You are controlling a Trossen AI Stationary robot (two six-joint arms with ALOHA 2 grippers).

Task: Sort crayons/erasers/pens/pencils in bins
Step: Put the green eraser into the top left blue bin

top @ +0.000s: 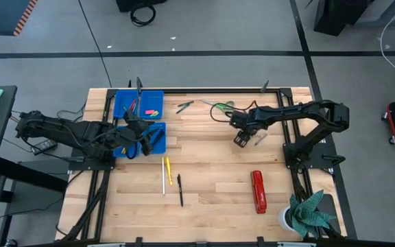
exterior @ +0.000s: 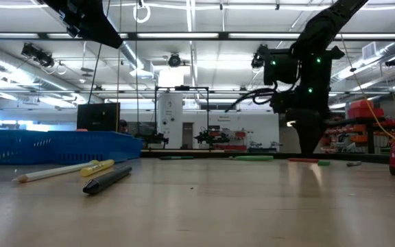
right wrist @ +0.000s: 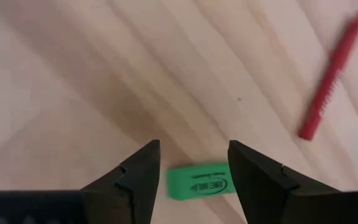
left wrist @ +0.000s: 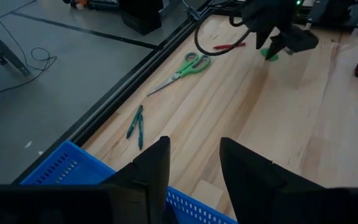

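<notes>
The wooden table (top: 211, 171) carries everything. From its centre in the high view, the blue bins (top: 139, 104) stand at about ten o'clock, with small pink and yellow erasers (top: 151, 110) inside the far one.

The left arm reaches over the nearer bin; the left gripper (left wrist: 194, 163) is spread with nothing between its fingers.

The right arm comes in from three o'clock. The right gripper (right wrist: 193, 165) is spread wide above a green eraser (right wrist: 199, 182), which lies on the wood between the fingers and is not pinched. A red crayon (right wrist: 330, 78) lies near it.

The red stapler (top: 258, 191) lies at four o'clock. Green-handled scissors (left wrist: 182, 70) lie at twelve o'clock.

At eight o'clock lie a white pencil (top: 163, 177), a yellow pencil (top: 169, 170) and a black pen (top: 180, 189).
</notes>
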